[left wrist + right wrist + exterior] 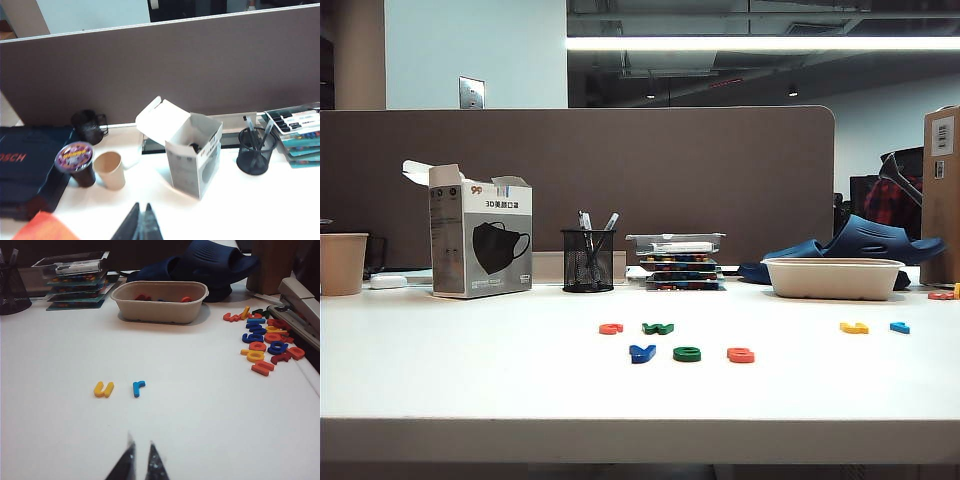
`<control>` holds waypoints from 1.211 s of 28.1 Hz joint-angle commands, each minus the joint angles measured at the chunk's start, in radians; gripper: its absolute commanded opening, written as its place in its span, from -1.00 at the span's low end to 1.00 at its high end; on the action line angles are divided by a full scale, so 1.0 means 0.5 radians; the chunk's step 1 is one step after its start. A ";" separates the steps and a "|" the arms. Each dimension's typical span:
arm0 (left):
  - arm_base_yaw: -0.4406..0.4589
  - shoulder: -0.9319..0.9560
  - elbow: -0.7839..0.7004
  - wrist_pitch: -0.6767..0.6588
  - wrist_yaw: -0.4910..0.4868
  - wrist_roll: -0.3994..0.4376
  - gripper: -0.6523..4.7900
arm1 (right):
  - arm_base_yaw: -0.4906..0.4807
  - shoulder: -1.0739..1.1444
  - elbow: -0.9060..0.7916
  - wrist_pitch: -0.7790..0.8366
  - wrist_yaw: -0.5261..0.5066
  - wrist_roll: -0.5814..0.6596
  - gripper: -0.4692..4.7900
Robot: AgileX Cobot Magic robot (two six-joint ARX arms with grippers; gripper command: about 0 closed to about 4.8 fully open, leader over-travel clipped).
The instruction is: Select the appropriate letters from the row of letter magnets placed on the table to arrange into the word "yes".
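Above the table (470,370) hover left hand (142,216), right hand (141,450)

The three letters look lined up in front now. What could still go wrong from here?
The word row, blue y, green e and orange-red s, lies close in front of the leftover orange-red letter and green w; any further pass there could nudge them. The left gripper faces the mask box and paper cup, which a low swing might clip. The right gripper hangs near the yellow u.
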 commanded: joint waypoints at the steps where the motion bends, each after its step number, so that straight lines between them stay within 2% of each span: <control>1: -0.001 -0.208 -0.197 -0.006 0.092 -0.107 -0.78 | 0.001 -0.019 -0.014 0.020 0.005 -0.004 -0.70; 9: -0.005 -0.945 -0.827 -0.025 0.069 -0.232 -0.78 | 0.001 -0.019 -0.014 0.020 0.005 -0.004 -0.70; 16: -0.005 -1.526 -1.228 -0.087 0.076 -0.291 -0.78 | 0.001 -0.019 -0.014 0.019 0.003 -0.003 -0.70; 28: -0.005 -2.049 -1.585 -0.143 0.076 -0.374 -0.78 | 0.001 -0.019 -0.014 0.018 0.004 -0.003 -0.70; 34: -0.002 -2.067 -1.730 -0.082 0.074 -0.384 -0.78 | 0.002 -0.014 -0.014 0.019 0.005 -0.003 -0.70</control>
